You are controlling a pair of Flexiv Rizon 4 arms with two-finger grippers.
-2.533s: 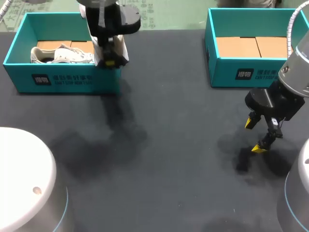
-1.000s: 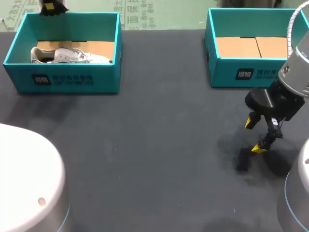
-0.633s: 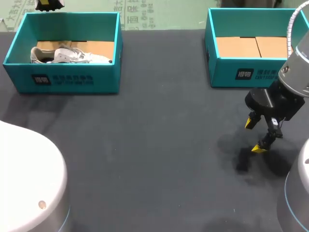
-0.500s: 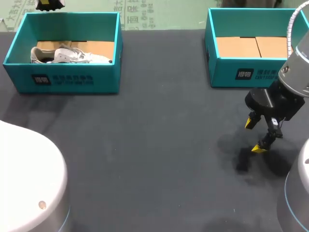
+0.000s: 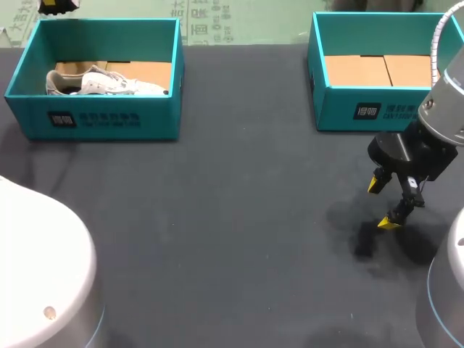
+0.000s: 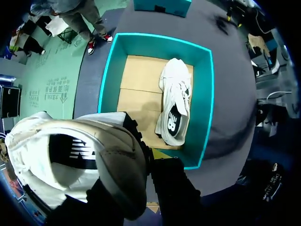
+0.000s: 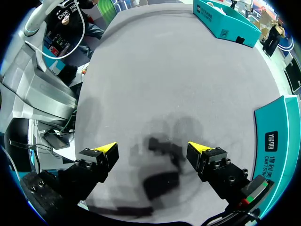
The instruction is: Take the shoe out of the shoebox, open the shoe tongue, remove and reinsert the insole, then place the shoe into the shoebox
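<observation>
Teal left shoebox [image 5: 101,119]: open top, at the table's far left. Brown cardboard floor. Holds one shoe.
second shoe [image 5: 101,82]: white sneaker, in the left shoebox. Stands upright on the cardboard along the near wall, heel opening toward the box's left end, toe toward its right end.
lifted shoe [image 6: 113,162]: white sneaker with a dark insole, outside the box. It is held up in the air, close in front of the left wrist camera. The left shoebox and second shoe sit well below it.
left gripper [image 5: 56,6]: high beyond the left shoebox's far left corner; only a yellow tip shows in the head view. Clamped on the lifted shoe. In the left wrist view one black finger lies against the shoe's side and the other is hidden behind the shoe.
right shoebox [image 5: 377,109]: teal, open top, at the table's far right, well apart from the left shoebox. Inside, the head view shows only its cardboard floor [image 5: 380,70], two brown flaps meeting at a seam.
right gripper [image 5: 383,202]: fingers spread wide, only table between the yellow tips. It hangs low over the table just in front of the right shoebox, touching neither box.
shadow [image 5: 366,243]: dark patch on the table under and beside the right gripper.
table [image 5: 239,217]: dark grey surface, carries both boxes along its far edge.
</observation>
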